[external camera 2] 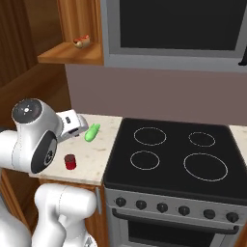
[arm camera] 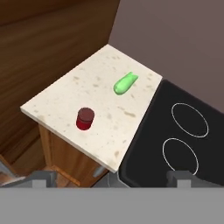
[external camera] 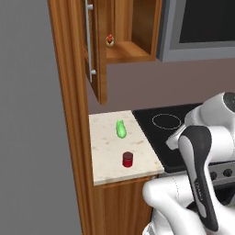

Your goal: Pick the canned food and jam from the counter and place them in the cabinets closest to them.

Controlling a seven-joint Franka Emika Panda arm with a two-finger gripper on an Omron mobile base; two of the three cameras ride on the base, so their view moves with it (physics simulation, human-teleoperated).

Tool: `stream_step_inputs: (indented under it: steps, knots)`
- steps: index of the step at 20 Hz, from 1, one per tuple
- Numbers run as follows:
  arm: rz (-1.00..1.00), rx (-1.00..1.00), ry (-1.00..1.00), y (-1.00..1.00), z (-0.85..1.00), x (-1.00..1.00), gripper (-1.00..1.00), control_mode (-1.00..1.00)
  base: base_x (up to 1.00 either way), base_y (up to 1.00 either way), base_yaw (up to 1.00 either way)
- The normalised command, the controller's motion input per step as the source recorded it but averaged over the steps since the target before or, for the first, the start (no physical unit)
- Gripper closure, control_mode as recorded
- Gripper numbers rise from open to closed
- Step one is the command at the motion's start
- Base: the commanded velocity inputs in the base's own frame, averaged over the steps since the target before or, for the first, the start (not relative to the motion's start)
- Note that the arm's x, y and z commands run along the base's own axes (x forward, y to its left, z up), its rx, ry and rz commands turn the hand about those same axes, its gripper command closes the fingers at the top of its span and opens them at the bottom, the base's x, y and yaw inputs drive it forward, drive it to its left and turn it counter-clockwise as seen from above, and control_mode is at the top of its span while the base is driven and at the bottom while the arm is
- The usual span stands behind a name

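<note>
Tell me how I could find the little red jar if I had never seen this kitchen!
Find the black stove, then look at the small speckled counter beside it, against the tall wooden wall. Two things sit on it, apart from each other. The red jar is the short round one with a dark lid near the front edge, while the green thing farther back is long and lies flat.

At the left of the left base view, the open cabinet door (external camera: 97, 50) juts out over the counter (external camera: 105, 158). Below it, a red can (external camera: 127, 159) and a green object (external camera: 120, 129) stand well apart, leaving bare stone between. The stovetop (external camera 2: 173, 159) lies flat.
</note>
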Motion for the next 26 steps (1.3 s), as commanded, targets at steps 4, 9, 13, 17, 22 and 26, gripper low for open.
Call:
stream_step_inputs:
  steps: [4, 9, 13, 17, 22, 26]
  knots:
    - [0.03, 0.02, 0.01, 0.26, -0.16, 0.04, -1.00, -1.00, 0.00, 0.00, 0.00]
    - [0.02, 0.00, 0.00, 0.26, -0.11, 0.02, -1.00, -1.00, 0.00, 0.00, 0.00]
    - [0.02, 0.01, 0.00, 0.22, -0.10, 0.00, -1.00, -1.00, 0.00, 0.00, 0.00]
    - [0.04, 0.04, 0.00, 0.14, -0.11, 0.00, -1.00, -1.00, 0.00, 0.00, 0.00]
    - [0.05, 0.05, 0.00, 0.10, -0.08, 0.00, -1.00, -1.00, 0.00, 0.00, 0.00]
    - [0.02, 0.02, 0.00, 0.06, -0.02, 0.00, -1.00, -1.00, 0.00, 0.00, 0.00]
